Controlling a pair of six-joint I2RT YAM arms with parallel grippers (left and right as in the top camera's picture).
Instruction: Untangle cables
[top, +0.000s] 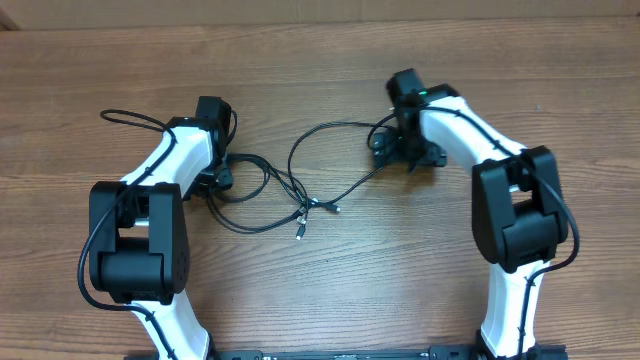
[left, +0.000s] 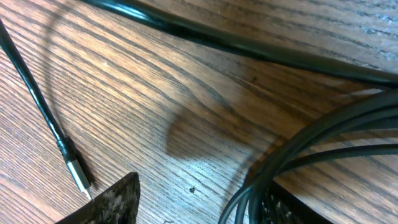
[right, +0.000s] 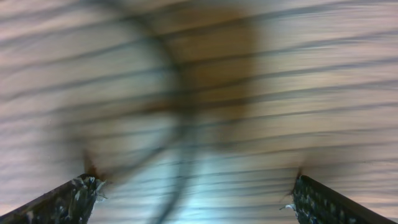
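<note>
Item: cables (top: 312, 204), thin black cords on the wooden table (top: 330, 300) between our two arms. There are loops to the left and one wide arc to the right, with the plug ends gathered near the middle.
Left gripper (top: 218, 178): down at the left loops. In the wrist view its jaws stand partly apart with bare wood between them, gripping nothing we can see. A bundle of strands (left: 323, 134) curves just beside one finger.
Right gripper (top: 405, 152): low over the right end of the arc, jaws spread wide, a dark curve between them.
Silver-tipped plug (left: 78, 172): lies loose just beside the left gripper's other finger.
Step in hand, as we judge it: choosing one strand to draw out of the left loops.
How to do it well: we would close on a single strand, not the bundle. We would pull low along the table, away from the middle, with the right gripper pinning the arc so the tangle does not drag along.
Hard to make out: the right wrist view is smeared. A dark curve crosses it, likely a cable, but we cannot tell whether it touches a finger.
Cut off: only the tips of the left fingers show, and the bundle runs out of frame.
Unsettled: thick cord (left: 217, 40) across the top of the left wrist view. We cannot tell whether it is a cable or arm wiring.
Hidden overhead: the arms cover both sets of fingertips and the strands beneath them.
</note>
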